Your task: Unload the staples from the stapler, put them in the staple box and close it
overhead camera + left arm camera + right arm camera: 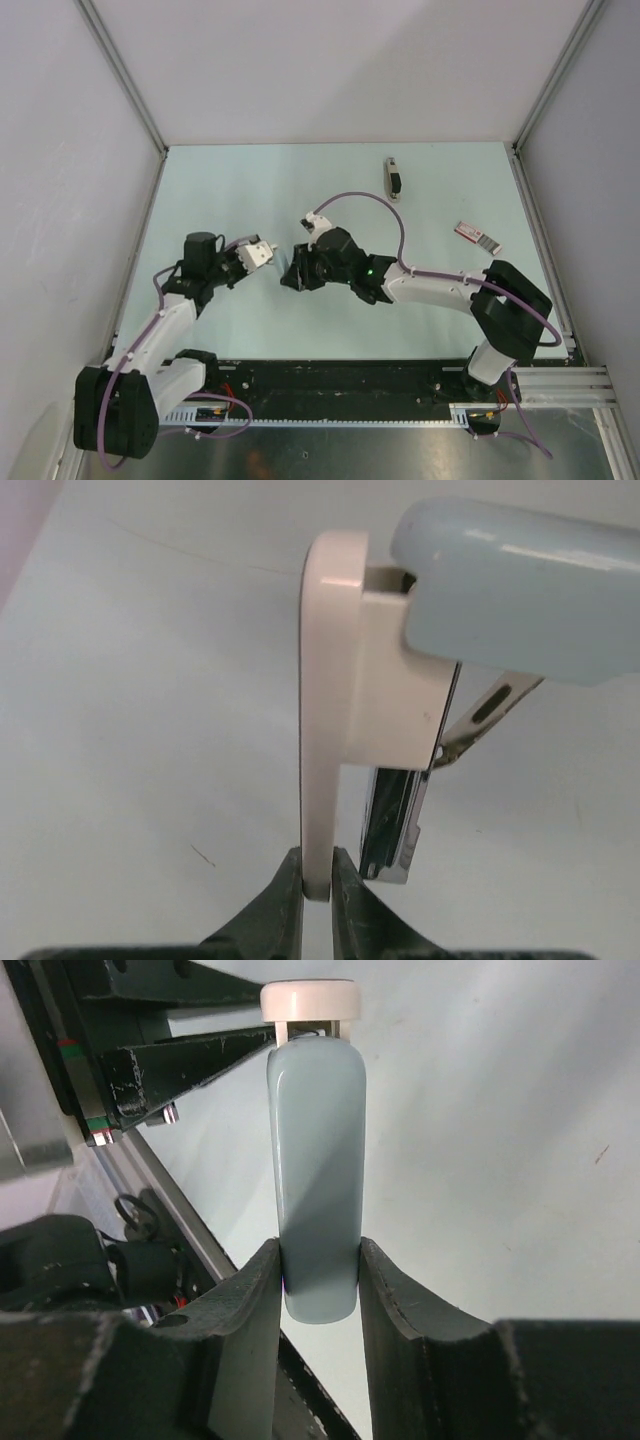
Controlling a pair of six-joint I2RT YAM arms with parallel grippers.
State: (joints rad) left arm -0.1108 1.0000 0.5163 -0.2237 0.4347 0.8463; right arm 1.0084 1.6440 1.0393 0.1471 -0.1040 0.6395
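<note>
A stapler hangs between my two grippers, above the table's middle (286,266). It has a cream base (330,700), a pale blue top (520,600) swung away from the base, and a shiny metal magazine (395,825). My left gripper (317,880) is shut on the thin edge of the cream base. My right gripper (320,1270) is shut on the end of the pale blue top (318,1140). No staples show. A slim black and silver-grey bar-shaped item (394,178) lies on the far table, away from both grippers.
A flat red-and-white box (477,236) lies on the table at the right. Metal frame posts and white walls bound the table. The black base rail (340,380) runs along the near edge.
</note>
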